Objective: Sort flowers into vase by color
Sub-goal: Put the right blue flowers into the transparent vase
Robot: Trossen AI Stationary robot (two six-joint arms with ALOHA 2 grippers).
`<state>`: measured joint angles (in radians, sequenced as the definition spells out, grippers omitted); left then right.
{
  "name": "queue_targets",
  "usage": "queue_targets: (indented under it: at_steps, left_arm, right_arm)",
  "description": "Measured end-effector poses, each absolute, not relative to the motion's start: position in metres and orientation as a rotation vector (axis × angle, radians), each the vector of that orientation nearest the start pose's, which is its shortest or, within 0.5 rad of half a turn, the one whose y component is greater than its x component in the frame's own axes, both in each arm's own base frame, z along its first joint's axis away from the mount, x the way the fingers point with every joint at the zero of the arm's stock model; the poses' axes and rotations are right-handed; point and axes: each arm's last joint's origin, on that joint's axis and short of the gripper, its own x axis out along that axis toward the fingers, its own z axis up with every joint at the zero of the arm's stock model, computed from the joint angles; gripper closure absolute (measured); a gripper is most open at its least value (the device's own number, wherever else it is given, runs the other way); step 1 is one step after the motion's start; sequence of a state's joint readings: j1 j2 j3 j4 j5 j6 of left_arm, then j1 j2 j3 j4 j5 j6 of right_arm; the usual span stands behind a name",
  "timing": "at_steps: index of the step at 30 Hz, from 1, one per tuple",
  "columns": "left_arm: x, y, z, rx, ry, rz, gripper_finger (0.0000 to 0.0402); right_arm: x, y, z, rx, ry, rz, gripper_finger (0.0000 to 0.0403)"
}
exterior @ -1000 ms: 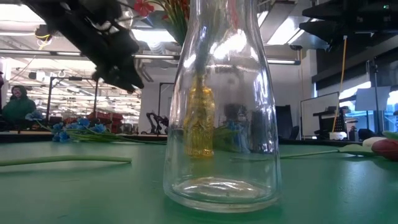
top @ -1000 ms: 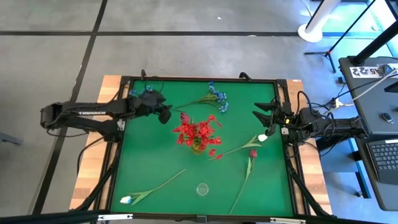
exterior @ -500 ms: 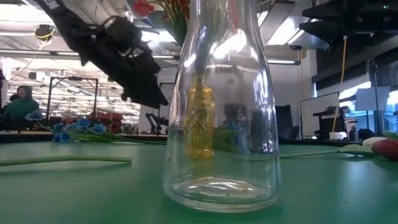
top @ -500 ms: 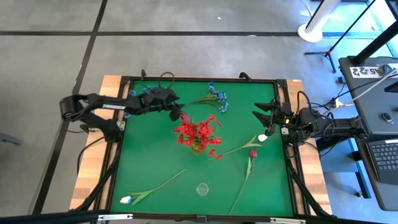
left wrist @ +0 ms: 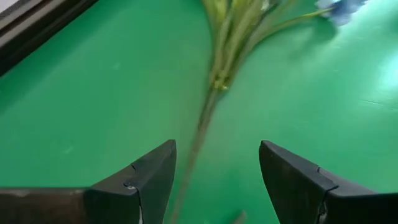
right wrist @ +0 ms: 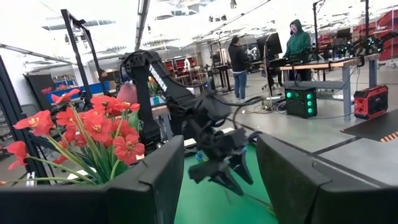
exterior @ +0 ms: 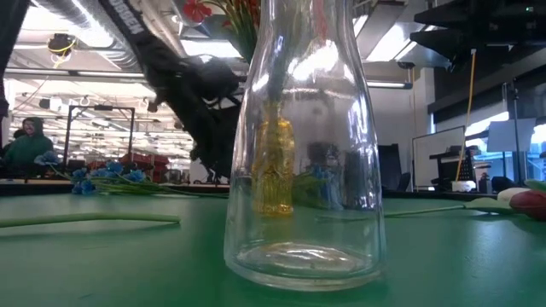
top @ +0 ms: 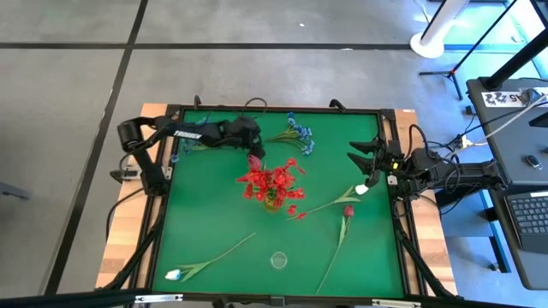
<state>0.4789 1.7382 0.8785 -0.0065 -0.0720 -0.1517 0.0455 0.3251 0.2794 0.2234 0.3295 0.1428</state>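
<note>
As left gripper (left wrist: 214, 180) hangs jaws apart over blue spray (top: 291, 134), stem (left wrist: 202, 124) runs 12-to-6 between fingers; right gripper (top: 366, 171) part-open, empty, waits at 3 o'clock edge.

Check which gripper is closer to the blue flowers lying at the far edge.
Left. The left gripper hovers open right over the stem of the blue flowers. The right gripper waits open at the table's right edge, well off from them.

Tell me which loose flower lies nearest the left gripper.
The blue flower at the mat's far edge; the open left gripper hovers over its stem, while the others lie nearer the right arm or the front.
</note>
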Motion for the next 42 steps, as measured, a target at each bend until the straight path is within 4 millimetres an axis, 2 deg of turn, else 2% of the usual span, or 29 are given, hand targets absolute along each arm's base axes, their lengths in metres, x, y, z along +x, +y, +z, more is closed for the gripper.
queue_targets:
  at_steps: [8,17,23,30,33,38,42]
  left_arm:
    - [0.313,0.176,0.139,-0.303,0.932,0.609,0.0176]
    - [0.314,0.177,0.13,-0.312,1.04,0.595,0.0208]
    - [0.309,0.176,0.129,-0.321,1.098,0.612,0.0273]
    - [0.307,0.175,0.129,-0.338,1.113,0.634,0.0387]
    - [0.307,0.175,0.13,-0.354,1.109,0.655,0.0395]
    - [0.309,0.173,0.145,-0.347,1.072,0.687,0.0398]
    - [0.309,0.167,0.185,-0.316,0.917,0.69,0.0399]
  right_arm:
    - [0.112,-0.004,0.252,0.179,-0.18,-0.271,0.0205]
    - [0.112,-0.004,0.252,0.178,-0.179,-0.272,0.0205]
    - [0.112,-0.004,0.252,0.178,-0.179,-0.271,0.0205]
    - [0.112,-0.004,0.252,0.176,-0.179,-0.271,0.0205]
    - [0.112,-0.004,0.252,0.176,-0.179,-0.272,0.0205]
    - [0.112,-0.004,0.252,0.176,-0.179,-0.271,0.0205]
    - [0.112,-0.004,0.252,0.176,-0.18,-0.271,0.0205]
